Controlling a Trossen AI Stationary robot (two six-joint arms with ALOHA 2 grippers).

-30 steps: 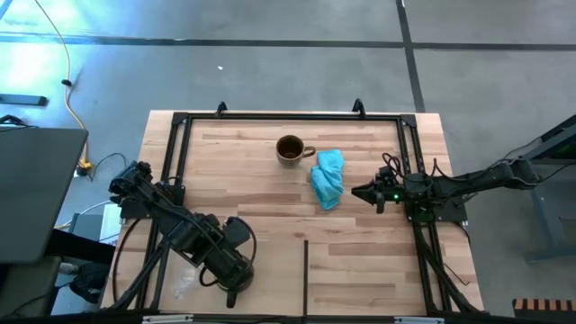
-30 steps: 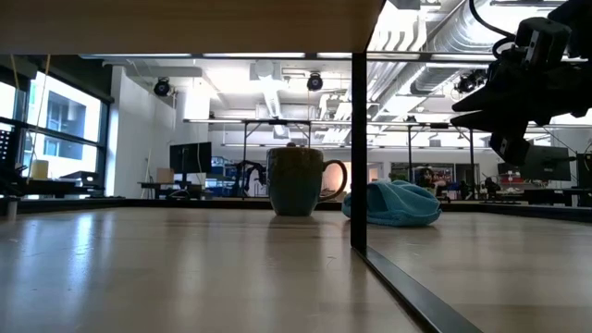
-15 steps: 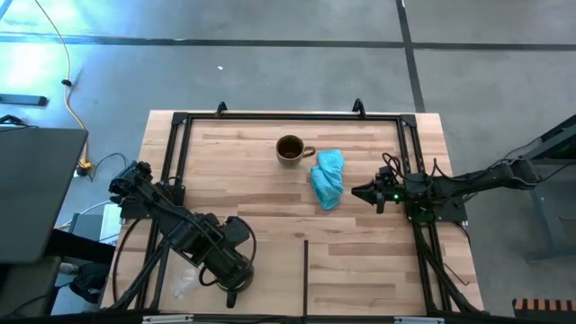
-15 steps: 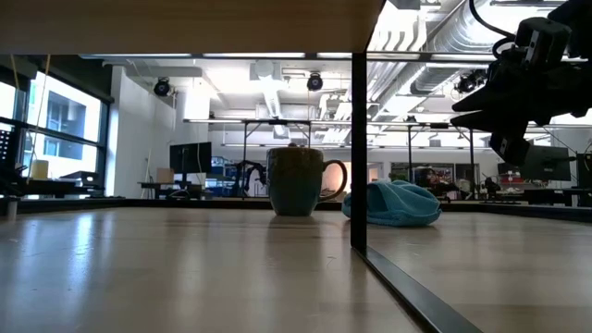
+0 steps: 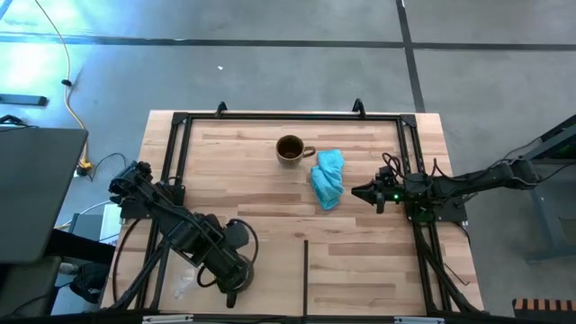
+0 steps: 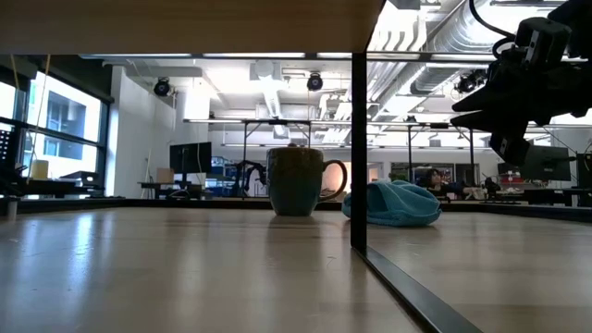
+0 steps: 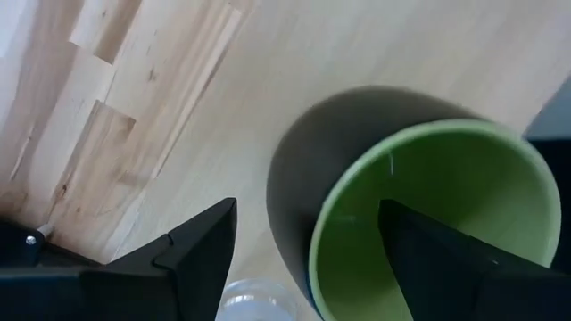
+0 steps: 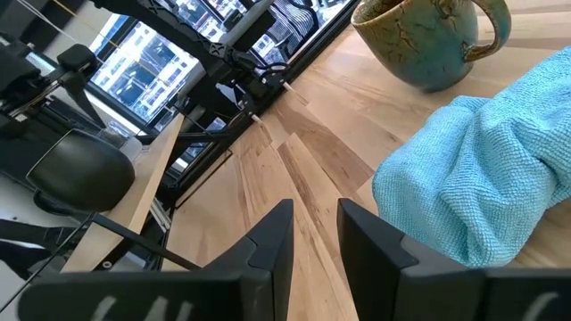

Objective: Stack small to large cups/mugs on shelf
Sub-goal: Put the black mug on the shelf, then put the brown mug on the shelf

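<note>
Now that its fingers have spread wide, the left gripper (image 7: pixel 306 214) holds nothing: it has let go of the green mug.

While the jaws stood closer a second ago, they now straddle the near wall of the green-lined, dark-sided ceramic mug (image 7: pixel 428 205), one finger inside and one outside. The mug sits on the pale wooden plank shelf (image 5: pixel 360 261) near its middle, so I take it as set down. A tiny clear plastic cup (image 7: pixel 254 299) lies just beside it, not inside, so the stacking is still to do. The brown-glazed ceramic mug with a handle (image 5: pixel 290 149) stands well apart near the back, beside a crumpled light-blue cloth (image 5: pixel 328 177). The right gripper (image 5: pixel 360 192) hangs near the cloth, its fingers slightly parted and empty. That makes three vessels, one cloth and two arms.
</note>
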